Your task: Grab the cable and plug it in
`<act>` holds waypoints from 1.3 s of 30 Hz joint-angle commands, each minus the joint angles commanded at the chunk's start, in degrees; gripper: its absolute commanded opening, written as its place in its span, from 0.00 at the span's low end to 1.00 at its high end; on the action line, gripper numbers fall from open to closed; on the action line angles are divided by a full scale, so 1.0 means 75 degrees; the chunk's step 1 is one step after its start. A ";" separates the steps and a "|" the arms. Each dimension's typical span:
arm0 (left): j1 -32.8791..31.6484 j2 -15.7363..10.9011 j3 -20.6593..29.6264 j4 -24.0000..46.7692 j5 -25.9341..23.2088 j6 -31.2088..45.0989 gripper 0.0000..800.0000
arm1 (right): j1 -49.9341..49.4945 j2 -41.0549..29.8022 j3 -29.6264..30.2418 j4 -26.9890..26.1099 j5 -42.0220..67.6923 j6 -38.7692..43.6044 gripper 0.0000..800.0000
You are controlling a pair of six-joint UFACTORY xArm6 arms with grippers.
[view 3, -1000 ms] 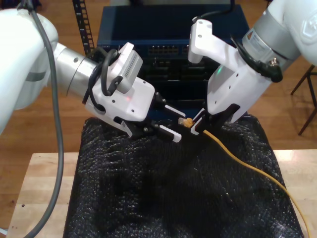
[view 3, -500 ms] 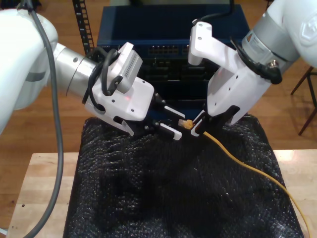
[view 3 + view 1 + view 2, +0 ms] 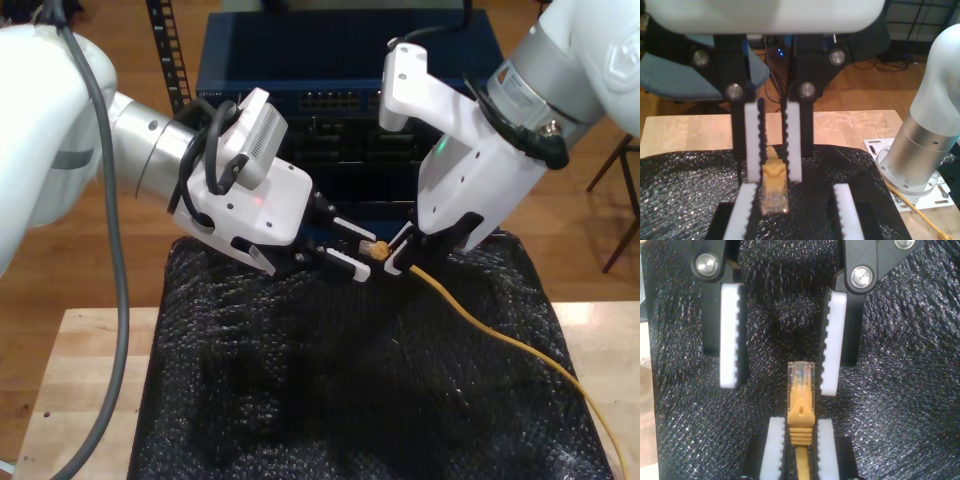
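The two white arms meet above a black crinkled plastic sheet (image 3: 330, 400) that drapes a pale wooden table (image 3: 90, 380). Behind the sheet stands a dark blue cabinet with rows of network ports (image 3: 300, 70). It is the only big thing near the hands, and it stands well apart from them. A black metal chair leg (image 3: 622, 200) stands off the sheet at the exterior view's right.

My second hand (image 3: 398, 258) hangs just above the far edge of the sheet. Its white ribbed pads (image 3: 792, 145) are clamped on the boot of the long thin yellow-orange network cable (image 3: 500, 335). From there the cable trails over the sheet toward its near corner at the exterior view's right.

My first hand (image 3: 350, 245) faces it over the same far edge, with its fingers (image 3: 730, 335) spread part way and nothing pinched between them.

The small clear plastic plug (image 3: 801, 372) sticks out of my second hand into the gap between those spread fingers. It lies closer to one pad, but I cannot tell whether it touches it.

Against the earlier exterior pictures, my first hand has stayed in place but closed its fingers somewhat, so its gap is now narrower. My second hand and the cable's run over the sheet look almost the same.
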 joint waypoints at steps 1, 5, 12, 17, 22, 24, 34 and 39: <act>0.0000 0.0000 0.0000 0.0000 0.0000 0.0000 0.39 | 0.0000 0.0000 0.0012 0.0012 0.0000 0.0000 0.01; 0.0035 -0.0035 0.0000 0.0000 -0.0012 0.0000 0.38 | -0.0012 0.0000 0.0000 0.0000 0.0000 0.0000 0.01; 0.0141 -0.0035 0.0059 -0.0012 -0.0035 0.0000 0.32 | 0.0000 0.0000 0.0000 0.0012 0.0000 0.0000 0.01; 0.0141 -0.0035 0.0059 -0.0012 -0.0035 0.0000 0.32 | 0.0000 0.0000 0.0000 0.0012 0.0000 0.0000 0.01; 0.0141 -0.0035 0.0059 -0.0012 -0.0023 0.0012 0.32 | 0.0012 0.0000 0.0000 0.0023 0.0000 0.0000 0.01; 0.0141 -0.0035 0.0059 -0.0023 -0.0023 0.0023 0.32 | 0.0012 0.0012 0.0000 0.0012 0.0000 0.0000 0.01; 0.0152 -0.0035 0.0082 -0.0281 0.0000 0.0141 0.32 | 0.0023 0.0012 0.0000 0.0023 0.0000 0.0000 0.01; 0.0141 -0.0035 0.0105 -0.0281 -0.0012 0.0141 0.31 | 0.0023 0.0012 0.0000 0.0023 0.0000 0.0000 0.01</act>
